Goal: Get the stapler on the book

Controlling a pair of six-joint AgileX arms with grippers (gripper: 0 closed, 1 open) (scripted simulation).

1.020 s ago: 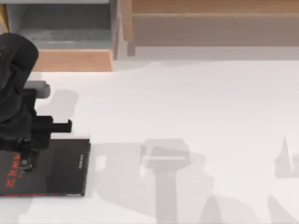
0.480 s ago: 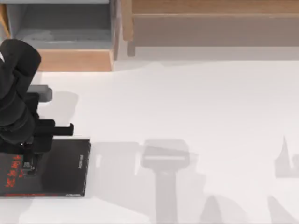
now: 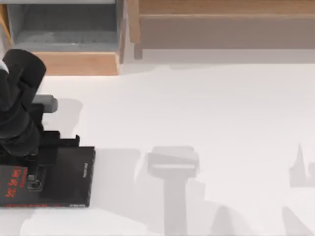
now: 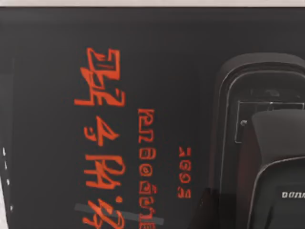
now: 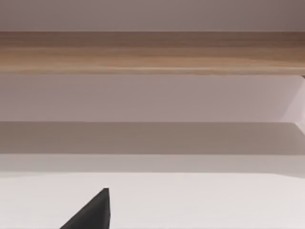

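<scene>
Book (image 3: 69, 174): flat black rectangle, matte cover with red lettering, a thin line of white text along its right edge; lies at the surface's (image 3: 206, 108) front left corner.
Stapler (image 3: 34, 182): small dark bar with grey details, lying on the book's cover near the lettering.
Left gripper (image 3: 35, 169): bulky black, above the book's rear left part; cannot tell how its fingers stand.
Left wrist view: close on the cover, red glyphs (image 4: 102, 143) sharp-edged, stapler's (image 4: 257, 105) rounded glossy end beside them.
Right arm: parked; a black pointed tip (image 5: 93, 212) over the pale surface, wooden shelf edge (image 5: 152, 52) beyond.
</scene>
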